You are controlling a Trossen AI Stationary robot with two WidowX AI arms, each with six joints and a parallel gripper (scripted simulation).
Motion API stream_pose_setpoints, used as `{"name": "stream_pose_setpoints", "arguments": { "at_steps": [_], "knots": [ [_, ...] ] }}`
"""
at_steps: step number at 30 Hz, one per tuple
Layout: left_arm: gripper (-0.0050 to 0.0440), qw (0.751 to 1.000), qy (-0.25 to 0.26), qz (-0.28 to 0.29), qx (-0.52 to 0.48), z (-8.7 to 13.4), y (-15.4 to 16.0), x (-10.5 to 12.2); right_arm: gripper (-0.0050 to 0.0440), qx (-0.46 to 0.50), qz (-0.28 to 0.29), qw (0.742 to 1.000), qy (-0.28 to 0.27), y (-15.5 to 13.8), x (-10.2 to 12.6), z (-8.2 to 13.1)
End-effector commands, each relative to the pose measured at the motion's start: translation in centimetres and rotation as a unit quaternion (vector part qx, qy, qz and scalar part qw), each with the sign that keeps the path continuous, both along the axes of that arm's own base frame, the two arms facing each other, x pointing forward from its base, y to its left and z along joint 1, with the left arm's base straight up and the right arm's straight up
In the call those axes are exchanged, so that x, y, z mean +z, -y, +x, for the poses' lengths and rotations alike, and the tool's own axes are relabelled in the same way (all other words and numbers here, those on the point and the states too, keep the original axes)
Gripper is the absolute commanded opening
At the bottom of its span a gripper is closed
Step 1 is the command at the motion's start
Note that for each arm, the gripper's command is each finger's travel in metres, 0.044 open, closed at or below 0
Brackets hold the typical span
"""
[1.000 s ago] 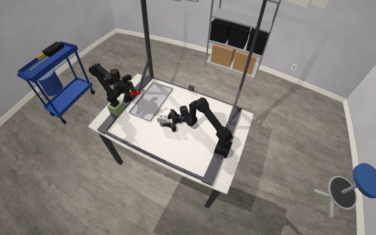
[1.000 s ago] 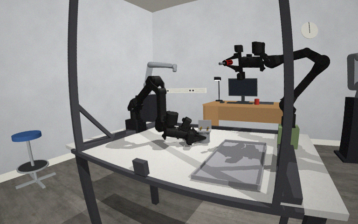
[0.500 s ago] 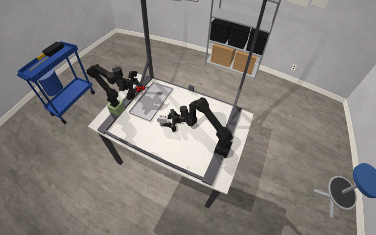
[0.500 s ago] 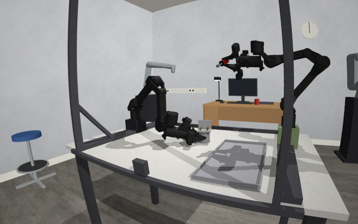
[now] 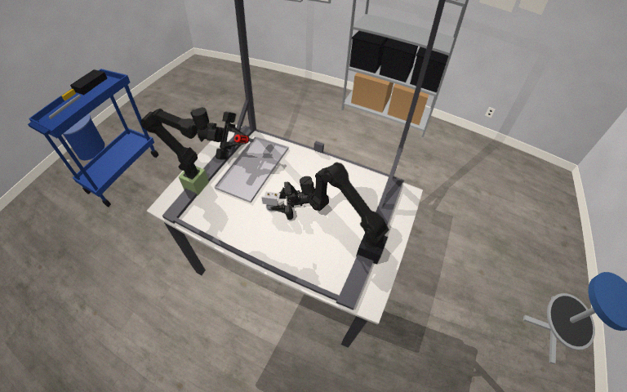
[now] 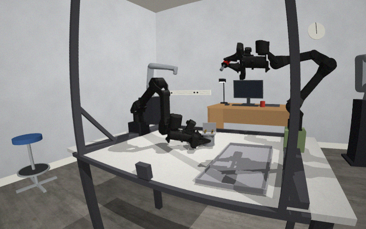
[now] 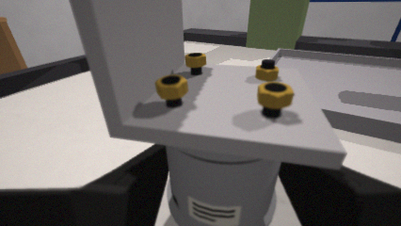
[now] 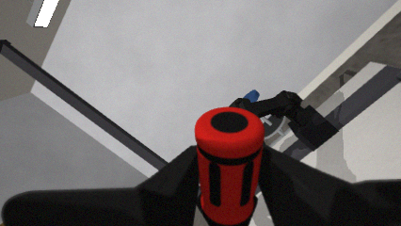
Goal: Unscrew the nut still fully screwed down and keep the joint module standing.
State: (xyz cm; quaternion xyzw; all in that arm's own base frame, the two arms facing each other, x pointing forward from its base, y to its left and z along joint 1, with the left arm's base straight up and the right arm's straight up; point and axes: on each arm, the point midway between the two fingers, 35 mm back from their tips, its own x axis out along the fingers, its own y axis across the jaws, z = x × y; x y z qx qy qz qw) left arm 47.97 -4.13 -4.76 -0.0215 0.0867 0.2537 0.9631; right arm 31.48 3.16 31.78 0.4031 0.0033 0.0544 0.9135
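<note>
My left gripper (image 5: 273, 203) (image 6: 208, 141) (image 7: 221, 146) is closed round the body of the joint module (image 6: 212, 140) (image 7: 225, 181), which stands upright on the table with the bracket (image 5: 267, 198) (image 6: 209, 127) (image 7: 141, 56) on top. In the top view it sits at five o'clock from the tray's (image 5: 233, 195) (image 6: 230, 186) centre. My right gripper (image 5: 241, 138) (image 6: 226, 63) (image 8: 225, 152) grips the red-handled nut driver (image 5: 241, 138) (image 6: 225, 62) (image 8: 229, 134), held high and slanted, at eleven o'clock from the module.

I judge my target to be the low nut (image 7: 266, 72), between one and two o'clock on the plate in the left wrist view: its stud pokes out above it, while the other three ride high. The socket is too small to read well, so its fit is probably best checked on approach.

I should turn the driver socket-down, plumb over that stud, and clear the bracket's upright. Then lower gently, seat it squarely and turn anticlockwise, rising with the nut. My left hold must resist the twist without tipping the loose module. I shouldn't leave the driver round a nut still on its stud.
</note>
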Motion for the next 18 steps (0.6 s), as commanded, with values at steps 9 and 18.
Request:
{"name": "stream_pose_setpoints", "arguments": {
  "at_steps": [9,18],
  "knots": [
    [0.0245,1.000,0.018,-0.005,0.001,0.7,0.1,1.5,0.0135,0.064,-0.129,0.989,0.045,-4.6,1.7,-1.2],
    [0.0245,1.000,0.018,-0.005,0.001,0.7,0.1,1.5,0.0135,0.087,-0.177,0.979,0.059,-6.2,1.7,-1.6]
  ]
}}
